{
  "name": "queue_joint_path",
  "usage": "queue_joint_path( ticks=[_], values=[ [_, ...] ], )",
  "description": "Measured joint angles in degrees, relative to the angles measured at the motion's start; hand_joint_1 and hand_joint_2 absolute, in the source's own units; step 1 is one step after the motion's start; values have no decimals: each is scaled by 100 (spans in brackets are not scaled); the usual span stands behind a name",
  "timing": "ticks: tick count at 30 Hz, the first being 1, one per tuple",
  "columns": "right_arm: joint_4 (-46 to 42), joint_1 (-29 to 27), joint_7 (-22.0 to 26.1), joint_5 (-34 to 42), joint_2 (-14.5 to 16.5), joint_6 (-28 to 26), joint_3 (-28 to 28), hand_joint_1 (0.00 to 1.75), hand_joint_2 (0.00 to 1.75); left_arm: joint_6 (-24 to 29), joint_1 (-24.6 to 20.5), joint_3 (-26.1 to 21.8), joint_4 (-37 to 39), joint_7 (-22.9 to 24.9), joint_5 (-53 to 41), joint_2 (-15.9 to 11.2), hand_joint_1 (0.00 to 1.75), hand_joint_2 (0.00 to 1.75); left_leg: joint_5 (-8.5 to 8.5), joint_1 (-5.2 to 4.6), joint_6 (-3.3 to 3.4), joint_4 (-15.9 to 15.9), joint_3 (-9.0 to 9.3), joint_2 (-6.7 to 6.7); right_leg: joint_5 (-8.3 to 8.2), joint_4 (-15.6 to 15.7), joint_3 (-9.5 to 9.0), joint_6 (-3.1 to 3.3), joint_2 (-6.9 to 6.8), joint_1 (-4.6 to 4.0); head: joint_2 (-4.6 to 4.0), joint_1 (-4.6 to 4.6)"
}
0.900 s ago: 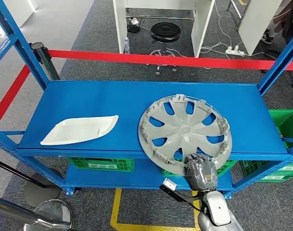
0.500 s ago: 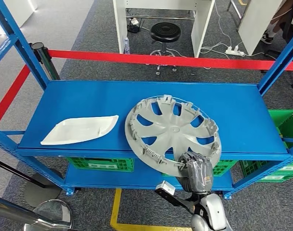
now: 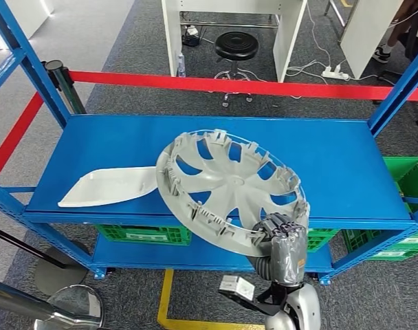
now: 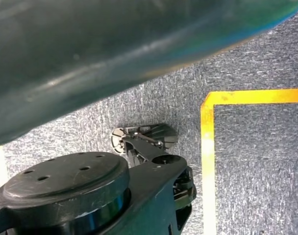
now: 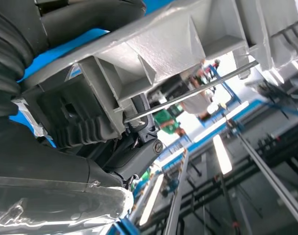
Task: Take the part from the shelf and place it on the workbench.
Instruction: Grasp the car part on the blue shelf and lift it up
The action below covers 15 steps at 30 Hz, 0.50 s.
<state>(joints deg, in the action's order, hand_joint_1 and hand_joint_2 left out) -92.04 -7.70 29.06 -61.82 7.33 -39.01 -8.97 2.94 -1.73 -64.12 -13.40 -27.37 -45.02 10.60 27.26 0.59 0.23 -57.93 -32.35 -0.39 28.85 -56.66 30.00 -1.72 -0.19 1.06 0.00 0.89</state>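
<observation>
Gripping the grey wheel cover (image 3: 230,189) at its near rim, the right robot hand (image 3: 284,244) holds it tilted above the shelf (image 3: 119,141).

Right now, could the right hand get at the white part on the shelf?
Probably not as things stand. The right hand grips the rim of the grey hubcap, which is lifted and tilted over the shelf; its far edge covers one end of the white part. The hand would have to set the hubcap down first.
</observation>
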Motion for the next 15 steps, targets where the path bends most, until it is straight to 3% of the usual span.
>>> queue_joint_path(
  ticks=[11, 15],
  values=[
    [-521, -228, 739, 541, 477, 2, 343, 175, 175, 75, -1, -99, 0, -19, -4, 26, 0, 0, 0, 0, 0, 0, 0, 0, 0, 0, 0, 0, 0, 0, 0, -1],
    [-765, -352, 1026, 677, 553, 2, 413, 175, 175, 92, -5, -205, 0, -81, 59, 38, 0, 175, 0, 0, 0, 0, -1, 0, 0, 0, 0, -1, 0, 0, 0, 1]
  ],
)
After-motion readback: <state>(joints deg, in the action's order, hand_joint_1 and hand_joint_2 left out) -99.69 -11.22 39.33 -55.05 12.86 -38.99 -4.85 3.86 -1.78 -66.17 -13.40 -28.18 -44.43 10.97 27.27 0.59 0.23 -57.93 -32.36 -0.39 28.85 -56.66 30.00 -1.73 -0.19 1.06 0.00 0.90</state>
